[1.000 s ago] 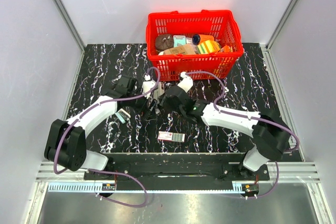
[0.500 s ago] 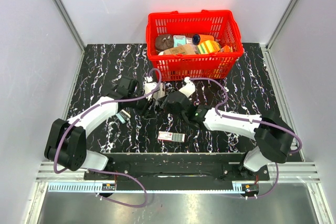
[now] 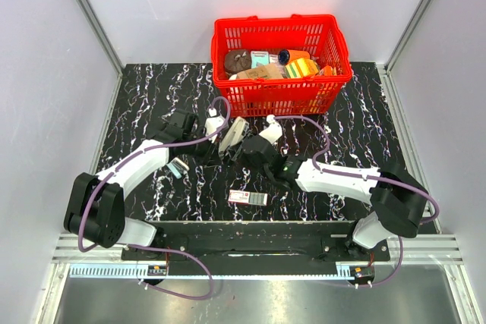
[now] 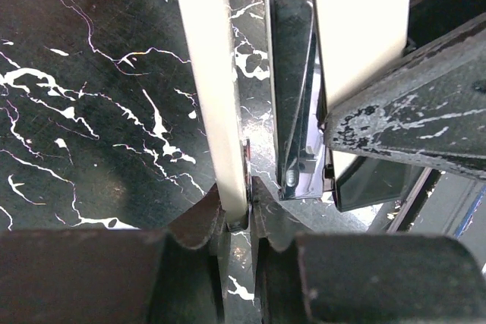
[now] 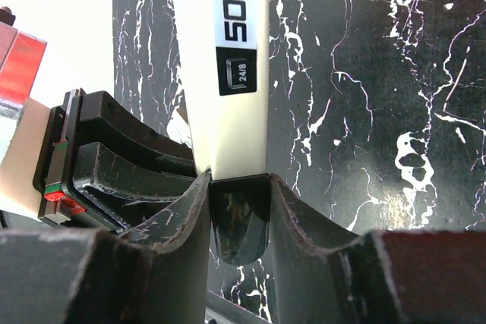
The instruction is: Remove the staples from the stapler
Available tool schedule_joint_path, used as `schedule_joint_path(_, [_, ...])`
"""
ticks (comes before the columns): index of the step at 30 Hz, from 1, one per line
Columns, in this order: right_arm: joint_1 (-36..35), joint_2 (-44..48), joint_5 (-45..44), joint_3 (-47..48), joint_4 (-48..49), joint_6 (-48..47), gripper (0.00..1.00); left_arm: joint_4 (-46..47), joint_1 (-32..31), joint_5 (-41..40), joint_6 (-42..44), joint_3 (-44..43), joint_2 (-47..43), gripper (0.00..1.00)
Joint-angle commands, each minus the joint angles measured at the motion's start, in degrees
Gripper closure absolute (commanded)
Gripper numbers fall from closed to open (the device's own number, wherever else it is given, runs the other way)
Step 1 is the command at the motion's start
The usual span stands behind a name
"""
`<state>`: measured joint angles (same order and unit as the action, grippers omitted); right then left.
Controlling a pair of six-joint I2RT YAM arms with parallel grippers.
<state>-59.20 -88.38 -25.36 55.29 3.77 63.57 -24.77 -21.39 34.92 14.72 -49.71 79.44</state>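
Robot lab cell, black marbled table (image 3: 152, 89), white walls (image 3: 45, 73) and aluminium framing (image 3: 89, 13) around the table, red basket (image 3: 281, 92) on it.

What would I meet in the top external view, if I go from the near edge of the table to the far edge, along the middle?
small red-and-white flat box → stapler → red basket
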Motion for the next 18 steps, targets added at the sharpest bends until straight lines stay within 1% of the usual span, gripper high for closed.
schedule_joint_path(1, [-0.3,2.86,0.05,-0.62,4.14,0.59,1.0,2.01,-0.67,0.33,1.19,-1.7,-1.92,1.0])
schedule_joint_path(3, [-0.13,2.34,1.45,-0.79,5.54,-0.2,0.99,1.92,-0.59,0.85,0.4,-2.05,-1.92,1.0])
schedule_joint_path(4, [-0.13,1.72,2.42,-0.53,6.16,-0.55,0.95,2.01,-0.59,1.29,0.05,-2.23,-2.01,1.0])
schedule_joint_path(5, [-0.13,1.11,3.47,-0.27,7.12,-0.73,0.88,1.92,-0.59,1.9,-0.39,-2.32,-2.01,1.0])
schedule_joint_path(7, [-0.13,-0.82,5.23,0.78,8.18,-0.2,0.7,1.66,-0.59,3.13,-1.18,-2.75,-2.36,1.0])
schedule_joint_path(9, [-0.13,-2.14,6.03,1.92,8.8,-0.2,0.62,0.78,-0.67,4.19,-1.54,-3.28,-2.53,1.0])
schedule_joint_path(11, [-0.13,-2.94,6.29,2.81,8.97,-0.46,0.6,0.17,-0.59,4.89,-1.89,-3.81,-2.8,1.0])
schedule_joint_path(18, [-0.13,-3.64,6.91,3.69,10.12,-0.47,0.6,0.87,0.56,6.74,-4.35,-4.08,-3.59,1.0])
